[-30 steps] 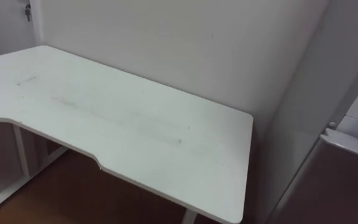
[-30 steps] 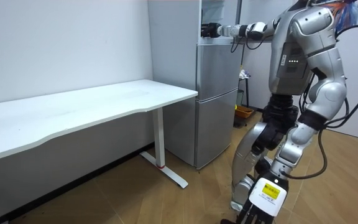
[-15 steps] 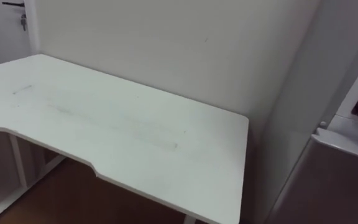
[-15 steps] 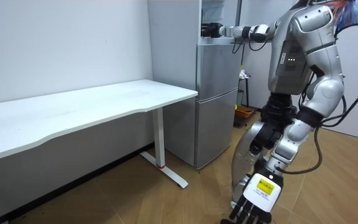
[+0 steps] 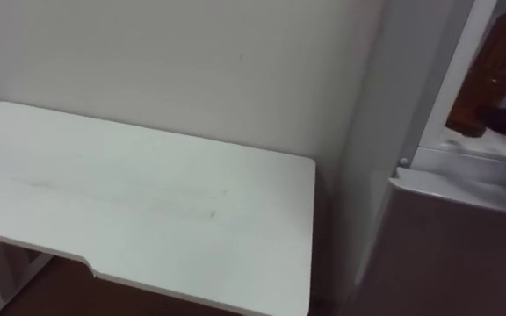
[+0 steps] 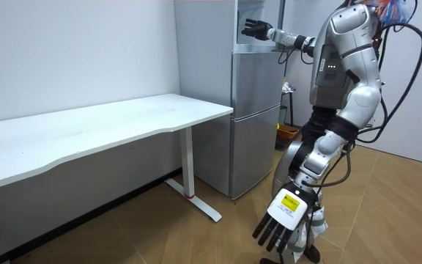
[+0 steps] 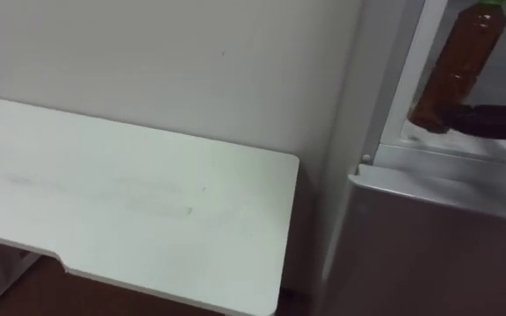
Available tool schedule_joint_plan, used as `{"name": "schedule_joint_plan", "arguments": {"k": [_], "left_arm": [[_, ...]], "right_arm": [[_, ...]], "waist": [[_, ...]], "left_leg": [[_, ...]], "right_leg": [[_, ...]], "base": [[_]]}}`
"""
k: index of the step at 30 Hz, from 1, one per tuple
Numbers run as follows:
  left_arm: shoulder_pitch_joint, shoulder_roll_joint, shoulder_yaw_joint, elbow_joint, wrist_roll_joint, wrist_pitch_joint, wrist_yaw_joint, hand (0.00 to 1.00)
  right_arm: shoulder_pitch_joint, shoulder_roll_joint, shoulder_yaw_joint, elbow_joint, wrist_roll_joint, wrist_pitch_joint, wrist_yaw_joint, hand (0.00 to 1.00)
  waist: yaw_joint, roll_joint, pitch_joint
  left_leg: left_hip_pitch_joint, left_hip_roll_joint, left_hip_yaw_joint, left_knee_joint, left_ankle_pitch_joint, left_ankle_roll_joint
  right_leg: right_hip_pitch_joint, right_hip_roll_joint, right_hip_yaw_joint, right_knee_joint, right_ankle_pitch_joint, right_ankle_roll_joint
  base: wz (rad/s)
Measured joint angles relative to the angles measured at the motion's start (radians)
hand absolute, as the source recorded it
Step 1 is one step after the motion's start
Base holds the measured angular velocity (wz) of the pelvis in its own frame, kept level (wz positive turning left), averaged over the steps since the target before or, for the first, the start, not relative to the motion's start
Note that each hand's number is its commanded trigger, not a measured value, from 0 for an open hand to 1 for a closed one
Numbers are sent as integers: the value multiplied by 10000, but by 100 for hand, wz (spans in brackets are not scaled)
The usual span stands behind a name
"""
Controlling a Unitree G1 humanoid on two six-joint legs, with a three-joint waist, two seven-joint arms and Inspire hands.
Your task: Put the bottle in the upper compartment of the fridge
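Observation:
A brown bottle (image 5: 495, 61) with a green cap stands upright inside the open upper fridge compartment (image 7: 464, 149). My right hand (image 7: 490, 118) reaches in from the right at the bottle's base, its dark fingers straight and close against the bottle's lower part. In the room view this right hand (image 6: 255, 28) is stretched out at the upper compartment with fingers spread. My left hand (image 6: 278, 229) hangs low at my side, fingers straight and spread, holding nothing.
The grey fridge (image 6: 255, 117) stands against the wall, its lower door (image 7: 429, 254) closed. A white desk (image 5: 130, 202) stands just to its left, along the wall. I stand on the wooden floor (image 6: 196, 235) in front of the fridge.
The head view has swung right, from the desk to the fridge and bottle. My right hand has risen beside the bottle. My left arm has swung forward.

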Motion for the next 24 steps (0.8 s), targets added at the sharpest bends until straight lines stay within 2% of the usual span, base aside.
{"name": "schedule_joint_plan", "arguments": {"k": [2, 4, 6, 9, 10, 14, 16, 17, 18, 19, 20, 22, 24], "left_arm": [[-73, -39, -6, 0, 2, 0, -1, 0], [-205, -47, -41, 90, -18, -26, 7, 0], [-221, -66, -43, 265, -23, -37, 19, 0], [-204, -88, -53, 446, -55, -16, 151, 0], [-215, -96, -64, 560, -40, -25, 239, 0], [-244, -136, -84, 738, -11, -46, 407, 0], [-251, -200, -81, 947, 2, -93, 426, 0], [-244, -272, -82, 947, -1, -96, 469, 0], [-218, -316, -87, 957, 0, -102, 488, 0], [-237, -426, -111, 1042, 6, -137, 573, 0], [-297, -485, -117, 1093, 5, -145, 590, 0], [-475, -588, -354, 1197, -13, -234, 591, 0], [-669, -669, -446, 1591, -11, -415, 591, 0]], "right_arm": [[283, 4, -1, -217, -7, -39, 15, 0], [602, 11, -29, -472, 40, -50, 0, 0], [1124, 27, -162, -1200, 86, -48, 6, 0], [1522, 302, -389, -2234, 102, -49, -2, 0], [1530, 469, -429, -2394, 96, -50, -19, 0], [2099, 920, -878, -2813, 95, -66, -202, 0], [2838, 1327, -1335, -3586, -7, -91, -232, 0], [3392, 1702, -1595, -4139, -16, -241, -288, 0], [3661, 1902, -1686, -4370, -16, -339, -303, 0], [4200, 2234, -1766, -4704, -88, -533, -310, 0], [4440, 2372, -1769, -4831, -230, -566, -311, 0], [5269, 3088, -1771, -5253, -878, -650, -302, 0], [5706, 3474, -1771, -5626, -1381, -915, -161, 0]], "waist": [[-37, -41, -18], [-47, -34, 21], [-63, 63, 69], [-241, 211, 63], [-279, 259, 86], [-305, 266, 63], [-313, 286, 54], [-323, 294, 58], [-326, 299, 55], [-325, 384, 57], [-325, 401, 45], [-410, 501, 36], [-501, 662, 42]], "left_leg": [[32, -2, 36, -39, -2, 3], [204, 6, 136, -40, -26, 16], [344, 0, 168, -49, -91, 27], [407, -5, 236, -88, -111, 31], [474, -9, 263, -148, -108, 30], [700, -1, 398, -222, -129, 30], [752, 4, 476, -224, -150, 39], [838, 1, 524, -280, -150, 40], [878, 1, 551, -293, -153, 42], [921, 11, 618, -292, -171, 50], [944, 17, 663, -294, -176, 51], [968, 44, 789, -298, -188, 48], [979, 79, 934, -289, -198, 51]], "right_leg": [[-2, 0, 29, -18, -5, 8], [89, 35, 148, -55, 1, 9], [198, 55, 177, -61, -12, 31], [205, 56, 283, -52, -18, 41], [230, 54, 316, -48, -18, 42], [308, 57, 427, -64, -46, 79], [318, 56, 509, -58, -47, 82], [341, 54, 572, -57, -47, 84], [360, 51, 591, -54, -49, 87], [365, 50, 645, -39, -49, 90], [365, 51, 690, -25, -49, 91], [311, 58, 878, 1, -40, 98], [238, 76, 1034, 1, -42, 98]], "base": [[-4], [-11], [-9], [-9], [-9], [-8], [-11], [-14], [-14], [-14], [-17], [-19], [-23]]}}
